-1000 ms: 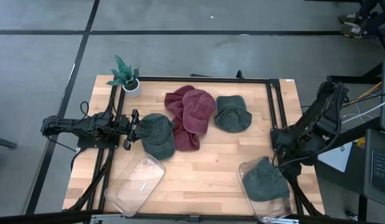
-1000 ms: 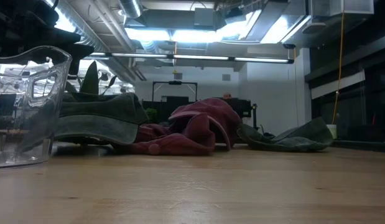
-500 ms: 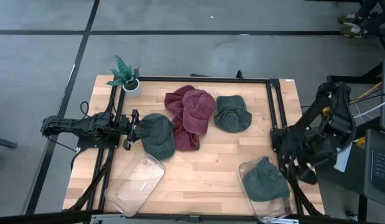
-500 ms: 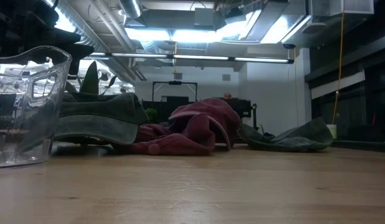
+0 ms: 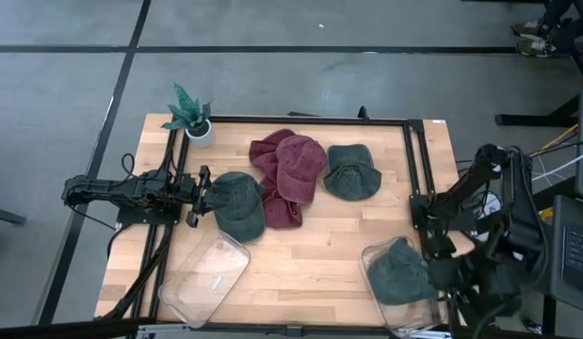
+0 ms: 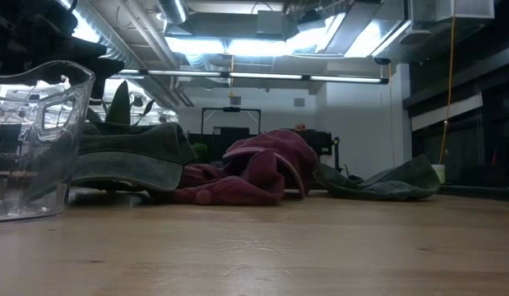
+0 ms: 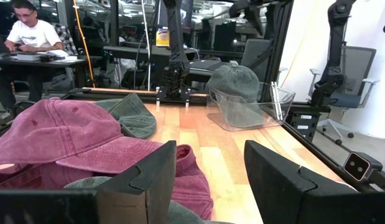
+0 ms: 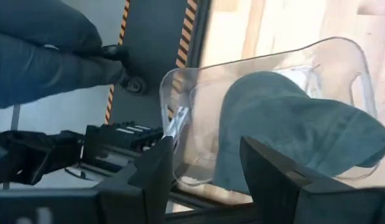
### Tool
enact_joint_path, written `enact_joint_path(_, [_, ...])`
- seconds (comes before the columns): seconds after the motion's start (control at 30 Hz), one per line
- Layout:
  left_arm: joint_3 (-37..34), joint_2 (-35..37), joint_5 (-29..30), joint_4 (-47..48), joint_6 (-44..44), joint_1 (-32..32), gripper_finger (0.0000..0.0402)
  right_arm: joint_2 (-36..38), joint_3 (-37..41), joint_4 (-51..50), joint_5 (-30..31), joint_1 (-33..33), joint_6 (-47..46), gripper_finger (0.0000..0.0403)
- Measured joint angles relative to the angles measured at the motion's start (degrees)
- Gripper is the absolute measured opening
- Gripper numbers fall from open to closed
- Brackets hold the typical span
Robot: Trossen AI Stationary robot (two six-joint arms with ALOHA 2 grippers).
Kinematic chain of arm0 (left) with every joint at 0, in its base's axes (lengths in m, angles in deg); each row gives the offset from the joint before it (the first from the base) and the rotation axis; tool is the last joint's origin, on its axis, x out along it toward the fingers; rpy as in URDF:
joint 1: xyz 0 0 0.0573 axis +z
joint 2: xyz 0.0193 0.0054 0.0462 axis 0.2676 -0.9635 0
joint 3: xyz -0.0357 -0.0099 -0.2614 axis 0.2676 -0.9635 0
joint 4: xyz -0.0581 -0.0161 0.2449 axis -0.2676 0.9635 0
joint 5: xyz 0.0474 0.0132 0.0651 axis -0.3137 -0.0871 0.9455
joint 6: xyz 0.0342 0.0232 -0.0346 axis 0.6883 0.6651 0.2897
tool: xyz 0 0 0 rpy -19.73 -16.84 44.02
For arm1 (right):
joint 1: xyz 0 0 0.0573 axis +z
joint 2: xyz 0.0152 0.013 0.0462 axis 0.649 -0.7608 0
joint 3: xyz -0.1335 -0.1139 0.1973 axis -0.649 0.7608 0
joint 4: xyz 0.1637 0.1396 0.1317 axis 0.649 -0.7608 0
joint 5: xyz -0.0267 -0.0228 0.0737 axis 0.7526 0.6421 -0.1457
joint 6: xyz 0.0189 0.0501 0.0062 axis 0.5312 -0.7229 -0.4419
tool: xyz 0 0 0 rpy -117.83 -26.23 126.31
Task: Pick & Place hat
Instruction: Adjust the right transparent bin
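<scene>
A green hat [image 5: 399,273] lies in the clear bin [image 5: 376,254] at the table's near right, also in the right wrist view [image 8: 285,124]. My right gripper [image 8: 208,155] hangs open just off the bin's right side, above the table's near right corner, holding nothing. Two maroon hats [image 5: 293,169] lie heaped at the table's middle, with a green hat [image 5: 352,171] to their right and another green hat [image 5: 239,202] to their left. My left gripper [image 5: 199,196] stands open and level at that hat's left edge.
An empty clear bin [image 5: 204,278] lies at the near left. A potted plant [image 5: 190,115] stands at the far left corner. A black rail frame [image 5: 413,160] borders the work area. A person sits at a desk [image 7: 30,31] beyond the table; a person's leg [image 8: 49,50] shows beside the table.
My right gripper has moved along the right side of the bin with the hat, swinging toward the table's near right corner and rising, and it has rolled about its own pointing line. The hat stays in the bin.
</scene>
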Motion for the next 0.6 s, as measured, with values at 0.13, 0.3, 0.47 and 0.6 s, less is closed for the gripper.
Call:
enact_joint_path(0.13, [-0.01, 0.00, 0.00, 0.01, 0.00, 0.00, 0.0185, -3.39, -1.42, -1.24, -1.82, 2.75, 0.24, 0.0169])
enact_joint_path(0.3, [0.00, 0.00, -0.01, 0.00, 0.00, -0.01, 0.0185, -9.24, -1.42, -0.45, -4.38, 5.90, 1.10, 0.0165])
enact_joint_path(0.47, [-0.01, 0.00, -0.06, 0.02, 0.00, 0.00, 0.0185, -13.83, -1.38, 7.30, -4.98, 6.85, 1.68, 0.0164])
enact_joint_path(0.6, [0.00, -0.02, -0.23, 0.00, 0.00, -0.01, 0.0185, -16.41, -1.38, 11.48, -5.32, 6.46, 0.86, 0.0142])
